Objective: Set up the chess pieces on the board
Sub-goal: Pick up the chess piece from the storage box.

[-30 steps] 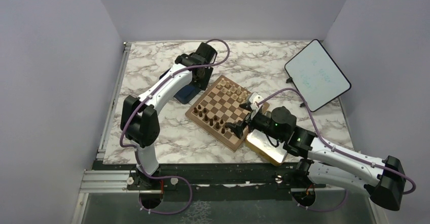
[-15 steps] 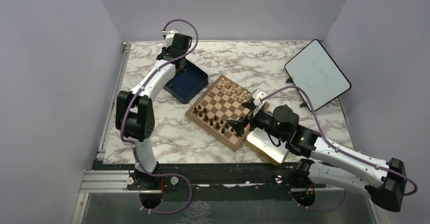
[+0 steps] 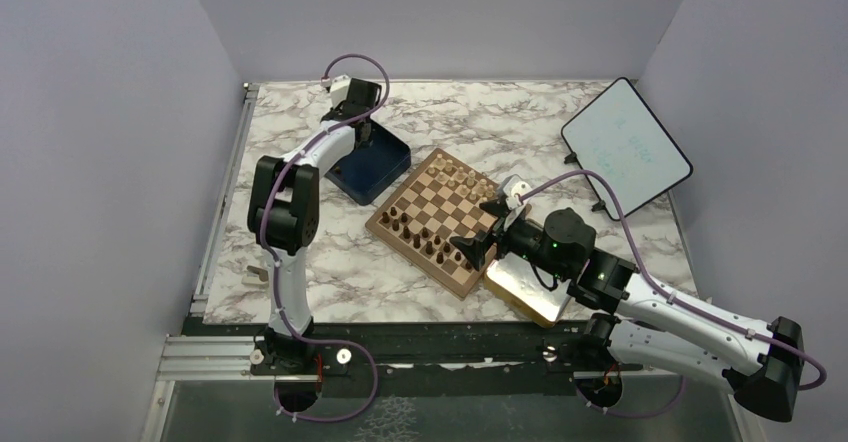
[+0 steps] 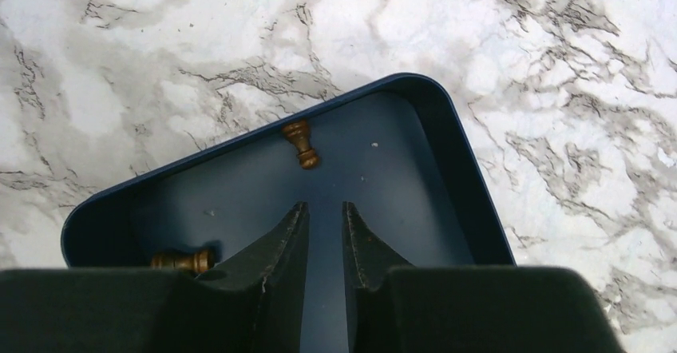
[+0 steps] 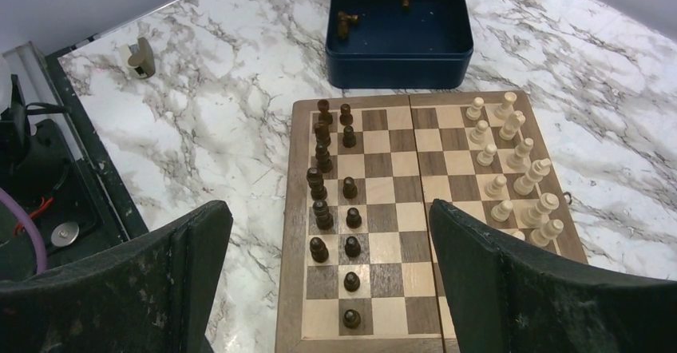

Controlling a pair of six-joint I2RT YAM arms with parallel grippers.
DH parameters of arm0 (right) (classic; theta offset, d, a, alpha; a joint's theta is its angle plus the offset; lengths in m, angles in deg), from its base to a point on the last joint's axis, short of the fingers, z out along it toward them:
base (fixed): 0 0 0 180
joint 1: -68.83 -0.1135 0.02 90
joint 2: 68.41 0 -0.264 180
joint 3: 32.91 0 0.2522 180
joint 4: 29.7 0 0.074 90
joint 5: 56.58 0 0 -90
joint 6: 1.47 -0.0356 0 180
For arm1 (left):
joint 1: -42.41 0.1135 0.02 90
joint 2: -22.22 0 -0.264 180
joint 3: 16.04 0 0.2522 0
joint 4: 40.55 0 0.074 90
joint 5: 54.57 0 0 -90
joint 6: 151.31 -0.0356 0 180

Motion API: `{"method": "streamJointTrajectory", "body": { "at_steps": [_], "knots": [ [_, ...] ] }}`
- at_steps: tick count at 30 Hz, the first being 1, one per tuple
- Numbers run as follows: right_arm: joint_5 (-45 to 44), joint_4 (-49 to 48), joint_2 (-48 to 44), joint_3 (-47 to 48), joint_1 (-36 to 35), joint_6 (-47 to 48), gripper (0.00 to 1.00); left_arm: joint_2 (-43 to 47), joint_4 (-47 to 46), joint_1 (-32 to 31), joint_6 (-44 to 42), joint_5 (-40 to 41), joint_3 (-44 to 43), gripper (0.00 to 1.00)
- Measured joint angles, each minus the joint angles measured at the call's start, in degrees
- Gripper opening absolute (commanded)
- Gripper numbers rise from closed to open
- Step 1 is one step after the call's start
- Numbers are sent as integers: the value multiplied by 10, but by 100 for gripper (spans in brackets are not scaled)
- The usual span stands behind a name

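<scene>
Our left fingers point(image 4: 291, 237) narrowly apart and empty over the blue box point(image 4: 399, 185), three dark pieces point(image 4: 302, 143) lying inside it, our right fingers point(image 5: 487, 273) wide apart above the board point(image 5: 399, 281), more dark pieces point(image 5: 322, 160) standing in two rows along one edge, whiteboard point(image 3: 625, 147) writing too faint for us to read

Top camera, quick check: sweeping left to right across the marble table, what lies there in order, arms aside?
small pale object → dark blue box → board → gold-rimmed tray → white tablet
</scene>
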Motion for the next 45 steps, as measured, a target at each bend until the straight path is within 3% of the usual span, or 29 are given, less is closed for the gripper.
{"method": "streamJointTrajectory", "body": {
  "at_steps": [34, 36, 42, 45],
  "knots": [
    [2, 15, 10, 4, 0, -2, 100, -73, -93, 37, 14, -19, 21, 24],
    [2, 17, 9, 5, 0, -2, 100, -74, -96, 37, 14, -19, 21, 21],
    [0, 23, 9, 5, 0, -3, 100, -76, -106, 37, 15, -22, 21, 2],
    [-2, 26, 9, 5, 0, -4, 100, -77, -107, 39, 15, -30, 21, 0]
  ]
}}
